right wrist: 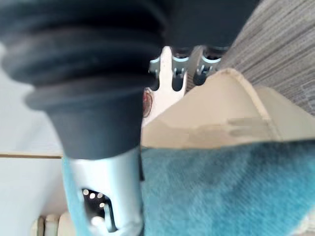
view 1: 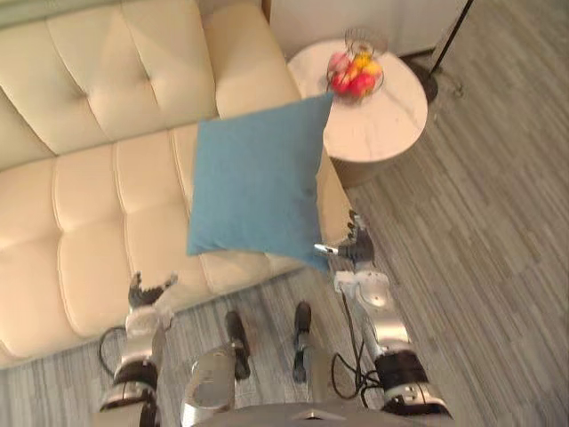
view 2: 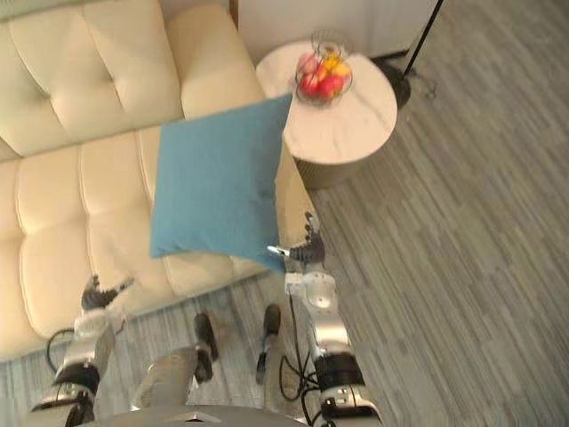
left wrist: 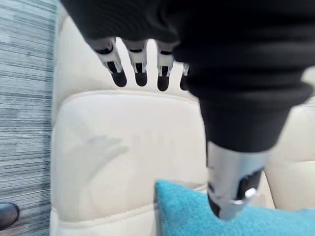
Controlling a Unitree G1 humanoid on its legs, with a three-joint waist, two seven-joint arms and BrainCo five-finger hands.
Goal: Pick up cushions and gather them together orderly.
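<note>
Cushion: square teal-blue fabric cushion [view 1: 253,187], lying askew on the R end of the sofa seat. Its top corner points twd the side table, and its low corner sticks out past the seat's front edge.
R hand: the right hand [view 1: 354,247] is just beside that low corner, at the sofa's front R edge. Its fingers [right wrist: 177,73] are straight and loose, reaching over the cream edge. The thumb [right wrist: 106,196] lies along the blue fabric; can't tell if it actually grips.
L hand: the left hand [view 1: 147,294] hovers at the seat's front edge, well apart from the cushion. Its fingers [left wrist: 140,69] are spread straight w/ nothing in them; cream seat under them, and one blue corner shows past the thumb.
Sofa: cream tufted leather sofa [view 1: 89,205], w/ buttoned back and padded seat panels.
Table: round white marble-look side table [view 1: 382,116], right next to the sofa's R arm.
On table: wire basket [view 1: 357,71] w/ red and yellow fruit, near the back rim, twd the wall.
Lamp: thin black pole w/ dark round base [view 1: 449,40], behind the table.
Floor: grey wood-plank floor [view 1: 480,249], R of and in front of the sofa.
In the way: the side table stands close to the cushion's top corner, and the sofa edge is between the R hand and the rest of the cushion.
</note>
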